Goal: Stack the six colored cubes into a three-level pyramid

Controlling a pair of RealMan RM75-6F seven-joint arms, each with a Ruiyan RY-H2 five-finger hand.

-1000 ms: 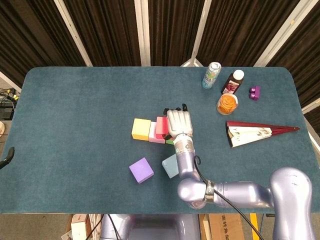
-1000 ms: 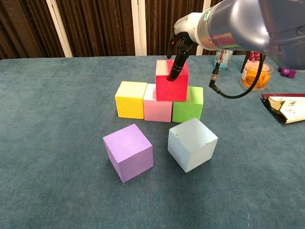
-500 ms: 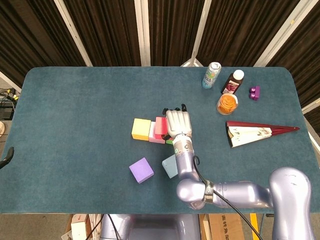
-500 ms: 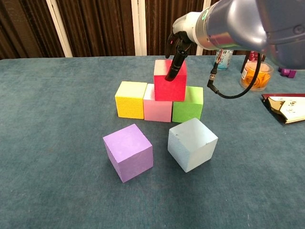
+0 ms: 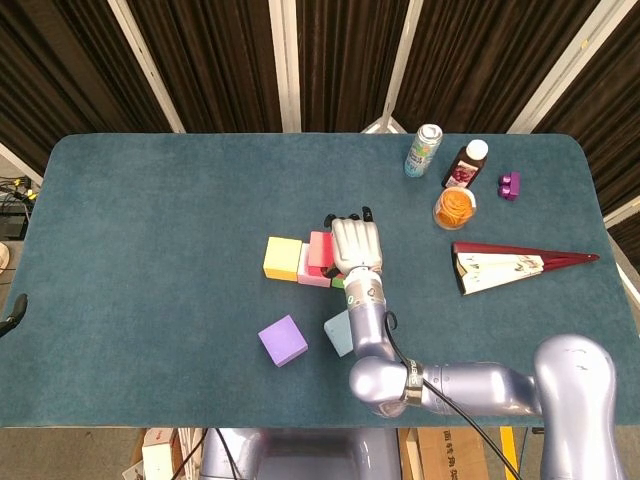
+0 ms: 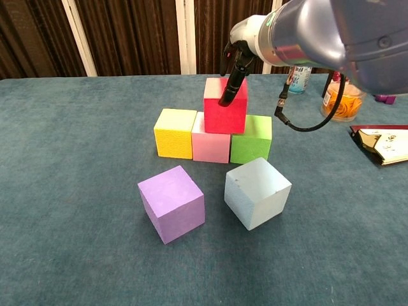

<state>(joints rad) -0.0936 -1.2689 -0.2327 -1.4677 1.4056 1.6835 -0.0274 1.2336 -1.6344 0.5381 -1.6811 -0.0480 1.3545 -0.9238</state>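
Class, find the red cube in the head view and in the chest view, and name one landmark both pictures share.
Head view: the red cube is near the table's middle, partly hidden under the right hand.
Chest view: upper middle, on the pink cube and green cube.
Shared landmark: the yellow cube at the row's left end.

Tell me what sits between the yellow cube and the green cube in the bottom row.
The pink cube sits between the yellow cube and the green cube, flush against both, clearest in the chest view. The red cube rests above it.
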